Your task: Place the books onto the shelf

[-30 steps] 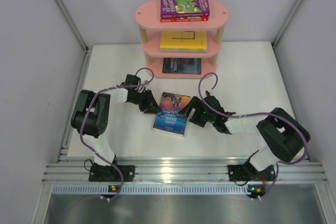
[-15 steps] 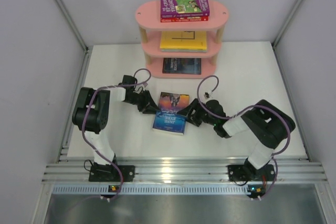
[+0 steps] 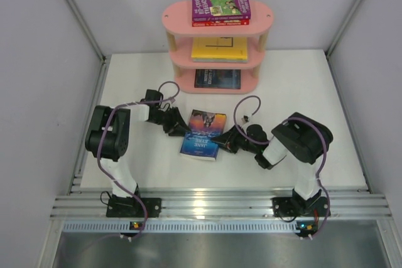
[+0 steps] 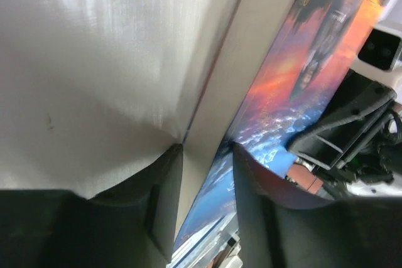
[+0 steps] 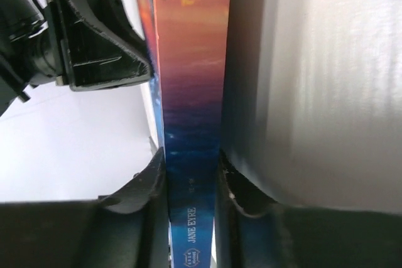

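Observation:
The blue book with the orange glow [image 3: 202, 133] lies on the white table in front of the pink shelf [image 3: 264, 20]. My left gripper [image 3: 178, 130] is partly open around its left edge; in the left wrist view the book [image 4: 295, 73] runs between the jaws of the left gripper [image 4: 206, 155]. My right gripper [image 3: 227, 144] is shut on its right edge, and in the right wrist view the spine [image 5: 188, 61] fills the gap of the right gripper [image 5: 190, 161]. On the shelf, a purple book [image 3: 220, 2] lies on a red one [image 3: 220, 23], a yellow one [image 3: 218, 48] below, a navy one [image 3: 217, 78] lowest.
White walls with metal posts [image 3: 78, 14] close in the table on three sides. An aluminium rail [image 3: 207, 205] runs along the near edge by both arm bases. Purple cables [image 3: 248, 108] loop above each wrist.
My right arm has folded in leftwards and its jaws have closed from wide open onto the book's right edge. The book has shifted slightly left. The left gripper has stayed on the left edge.

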`<state>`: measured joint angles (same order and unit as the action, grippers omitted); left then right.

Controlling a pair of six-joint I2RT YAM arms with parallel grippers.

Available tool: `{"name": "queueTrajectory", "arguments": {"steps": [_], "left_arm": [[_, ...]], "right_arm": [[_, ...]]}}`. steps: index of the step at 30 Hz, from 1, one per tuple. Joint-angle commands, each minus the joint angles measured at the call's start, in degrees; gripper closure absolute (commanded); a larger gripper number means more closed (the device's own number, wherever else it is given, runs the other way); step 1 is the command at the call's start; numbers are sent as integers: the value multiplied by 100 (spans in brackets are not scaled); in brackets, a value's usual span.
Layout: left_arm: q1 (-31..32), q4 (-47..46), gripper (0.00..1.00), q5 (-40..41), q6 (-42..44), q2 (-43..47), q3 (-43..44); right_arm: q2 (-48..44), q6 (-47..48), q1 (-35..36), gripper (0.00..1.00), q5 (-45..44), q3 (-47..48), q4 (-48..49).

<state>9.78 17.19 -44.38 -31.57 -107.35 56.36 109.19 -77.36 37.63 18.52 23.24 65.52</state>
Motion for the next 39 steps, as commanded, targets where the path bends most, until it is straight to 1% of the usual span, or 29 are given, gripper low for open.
{"name": "queueTrajectory", "arguments": {"steps": [1,2,3,4,5,6,8,9,10,11,12,13,15,17,19,20,23,26,30,32,35,37,39], "left_arm": [[-11,346,55,1081,169,108,-20],[-29,547,42,1324,204,361,7],[-81,644,38,1518,195,538,-2],[-108,732,35,1694,204,731,-2],[-134,933,32,2018,204,1116,7],[-143,1014,26,2169,161,1320,24],[-143,1154,21,2346,82,1750,24],[-143,1268,18,2503,-32,2188,16],[-143,1295,15,2531,-85,2410,-19],[-143,1313,12,2557,-147,2856,-124],[-126,1331,9,2627,-304,3078,-186],[-82,1313,1,2688,-445,3297,-274],[84,1208,1,2689,-796,3867,-572],[112,1138,1,2453,-1025,4273,-809],[129,1050,1,2155,-1307,4502,-942],[155,1041,1,2101,-1490,4730,-1021],[199,725,2,1758,-1816,5143,-1293],[243,461,1,1521,-2369,5408,-1601],[261,92,1,1415,-2817,5619,-1944],[261,-179,1,1493,-3142,5794,-2128],[261,-540,1,1695,-3530,6198,-2436],[261,-1215,1,1722,-3908,6366,-2716],[270,-1542,2,1740,-4302,6472,-2867]], "right_arm": [[-195,-341,52,91,126,-21,1552],[-257,-402,52,97,21,-117,1587],[-405,-429,52,100,-33,-171,1613],[-485,-464,52,100,-68,-206,1613],[-564,-534,69,100,-120,-241,1613],[-722,-569,78,100,-156,-259,1570],[-881,-700,122,100,-330,-268,1500],[-1029,-753,139,100,-419,-277,1438],[-1109,-789,166,100,-507,-268,1420],[-1180,-867,218,100,-699,-259,1385],[-1328,-903,262,100,-805,-250,1307],[-1417,-938,289,100,-911,-233,1262],[-1645,-930,394,100,-1227,-154,1114],[-1838,-816,517,100,-1551,-5,885],[-2129,-737,614,100,-1755,110,367],[-2225,-632,719,100,-1999,232,70],[-2568,-447,939,100,-2483,443,-363],[-2806,-376,1089,100,-2940,611,-776],[-3017,-297,1238,100,-3363,892,-926],[-3079,-306,1343,100,-3530,1120,-1171],[-3070,-297,1545,100,-3715,1296,-1155],[-3079,-306,1712,100,-3812,1332,-989],[-3096,-262,1792,100,-3979,1358,-927]]}}
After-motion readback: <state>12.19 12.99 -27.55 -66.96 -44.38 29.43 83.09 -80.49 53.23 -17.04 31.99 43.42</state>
